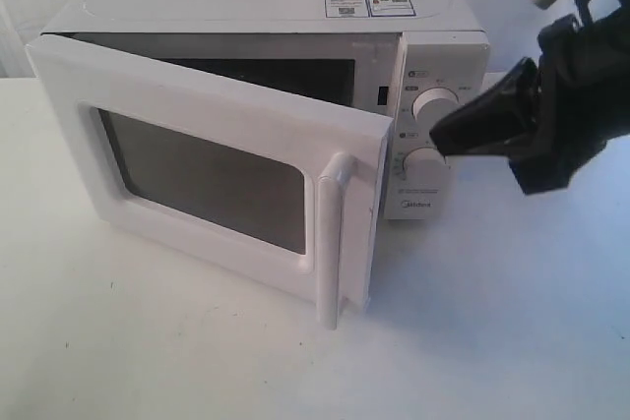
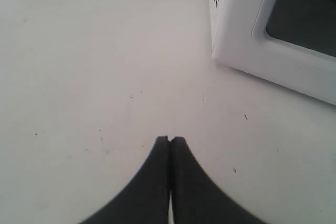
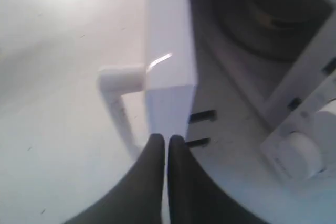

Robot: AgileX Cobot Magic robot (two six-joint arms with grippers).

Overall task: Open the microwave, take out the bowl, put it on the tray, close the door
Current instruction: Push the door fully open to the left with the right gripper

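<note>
The door (image 1: 221,110) of the microwave (image 1: 246,7) stood partly open, so the opening step was in hand and not done yet. The right pincer (image 3: 167,139) had its 2 tips pressed together with nothing between them. It sat just by the free edge of the door, close to the handle (image 1: 333,243) and in front of the 2 knobs (image 1: 434,105). The left pincer (image 2: 170,140) was pressed together too and held nothing. It hung low over the bare desk (image 1: 148,341), near the microwave's front left corner.

Deep inside the microwave, a dim round shape (image 3: 273,19) showed in the right wrist view (too blurry to tell if it was the bowl). No tray showed in any view.

I think the next move was a push. The right pincer needed to get behind the door's edge and swing it wide, so an arm could fit in. After that, the tips had to spread apart to take the bowl by its rim. The knobs were very close, so a bump there was the thing to watch.
</note>
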